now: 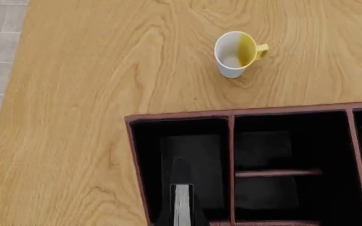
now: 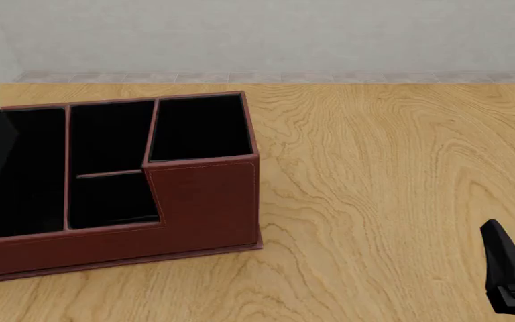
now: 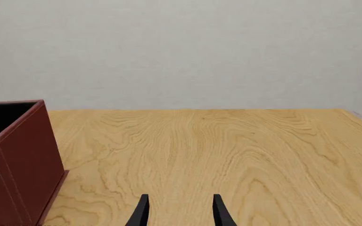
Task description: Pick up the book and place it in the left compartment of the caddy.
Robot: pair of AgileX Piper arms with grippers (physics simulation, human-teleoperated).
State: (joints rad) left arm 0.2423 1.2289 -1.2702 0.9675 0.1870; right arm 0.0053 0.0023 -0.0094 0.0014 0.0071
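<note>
Book (image 1: 182, 205) hangs edge-on over left compartment (image 1: 193, 165) of caddy (image 2: 204, 194), white page strip facing my left wrist camera, black fingers flanking it on both sides; I read left gripper (image 1: 182, 209) as clamped on book. In front view, left arm shows only as black shape at frame edge over same bay. Right gripper (image 3: 179, 212) idle above bare table (image 2: 391, 174), fingers apart, nothing between, well clear of caddy. White mug (image 1: 237, 54) with yellow interior and handle stands beyond caddy.
</note>
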